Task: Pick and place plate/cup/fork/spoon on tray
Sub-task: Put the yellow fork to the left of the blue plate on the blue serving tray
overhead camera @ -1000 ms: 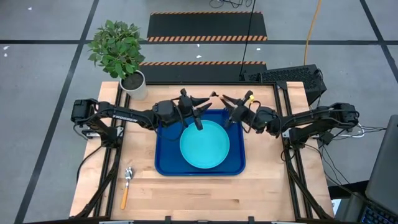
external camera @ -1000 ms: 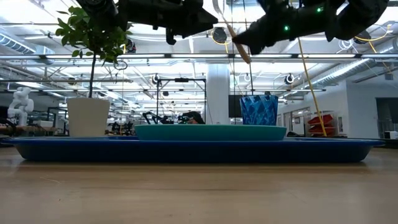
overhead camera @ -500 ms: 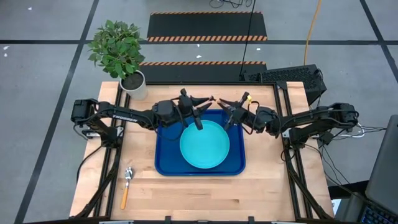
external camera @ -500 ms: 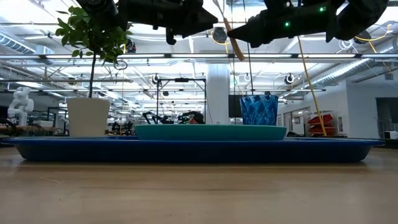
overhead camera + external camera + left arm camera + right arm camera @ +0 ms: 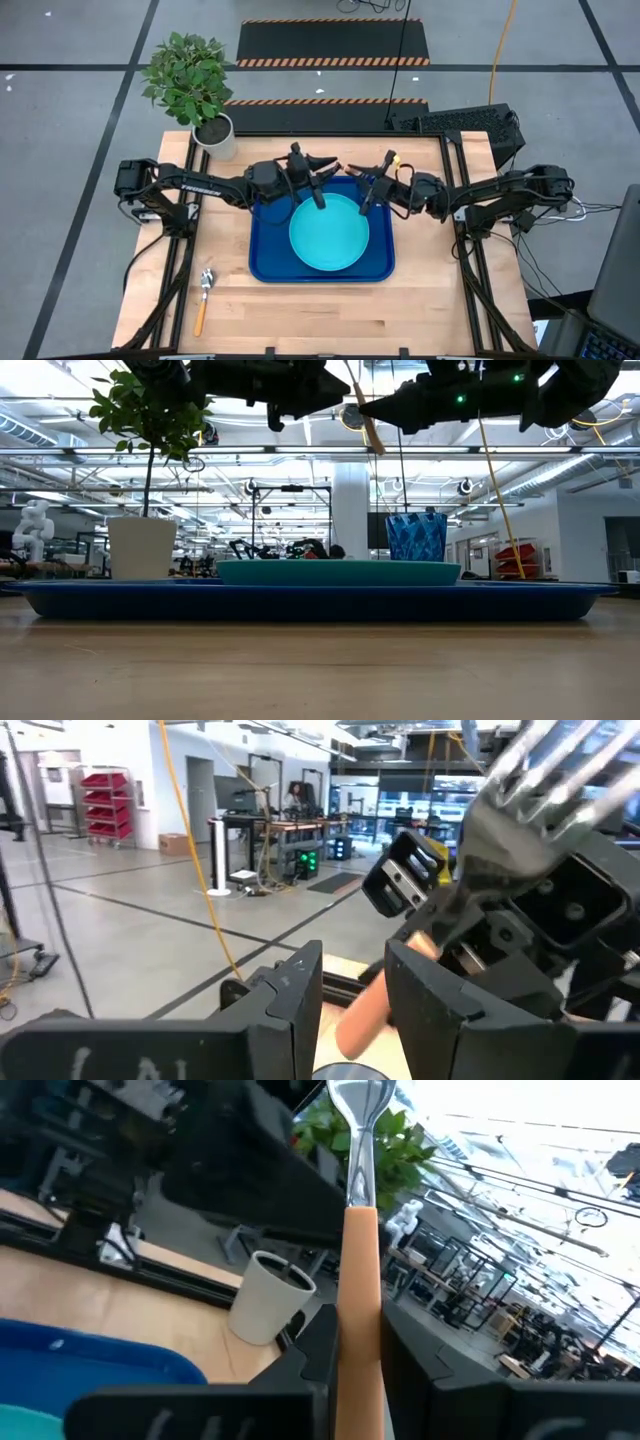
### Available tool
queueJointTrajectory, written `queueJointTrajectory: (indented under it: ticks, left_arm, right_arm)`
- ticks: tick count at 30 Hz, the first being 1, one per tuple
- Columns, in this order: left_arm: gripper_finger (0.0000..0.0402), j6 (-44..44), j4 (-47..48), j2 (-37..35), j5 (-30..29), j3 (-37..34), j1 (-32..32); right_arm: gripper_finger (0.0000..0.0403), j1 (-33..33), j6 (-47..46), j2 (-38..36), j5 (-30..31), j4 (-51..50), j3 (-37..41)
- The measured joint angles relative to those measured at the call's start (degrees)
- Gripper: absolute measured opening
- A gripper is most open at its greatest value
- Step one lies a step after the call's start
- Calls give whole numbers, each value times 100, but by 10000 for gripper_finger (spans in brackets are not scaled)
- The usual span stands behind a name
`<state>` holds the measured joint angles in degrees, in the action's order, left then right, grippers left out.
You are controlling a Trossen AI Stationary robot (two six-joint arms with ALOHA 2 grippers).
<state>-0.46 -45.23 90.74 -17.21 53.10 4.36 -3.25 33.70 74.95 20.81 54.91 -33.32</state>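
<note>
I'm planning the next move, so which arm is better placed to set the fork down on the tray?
Right. The right gripper is shut on the fork by its handle, above the far edge of the tray, next to the plate.

Plate (image 5: 329, 232) on tray (image 5: 268, 262); cup (image 5: 416, 536) too.

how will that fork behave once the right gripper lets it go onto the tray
The fork, clamped in the right gripper by its smooth orange handle, looks stiff and light. Its rounded handle may slip or swivel between the fingers. Dropped above the plate, it would probably bounce or slide rather than roll far; the tray rim should stop it.
</note>
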Motion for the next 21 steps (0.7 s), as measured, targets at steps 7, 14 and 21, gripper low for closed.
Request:
queueJointTrajectory:
  ticks: [7, 14, 21]
  left_arm:
    - [114, 17, -4, 0, 222, 0, 0]
    - [114, -55, -101, 0, 444, 0, -4]
    - [120, 158, -147, 0, 655, 0, -76]
  right_arm:
    - [33, -11, 6, -2, 14, 13, 0]
    - [33, -13, -4, -2, 0, 49, 0]
    - [33, -15, -115, -2, -159, 96, 0]
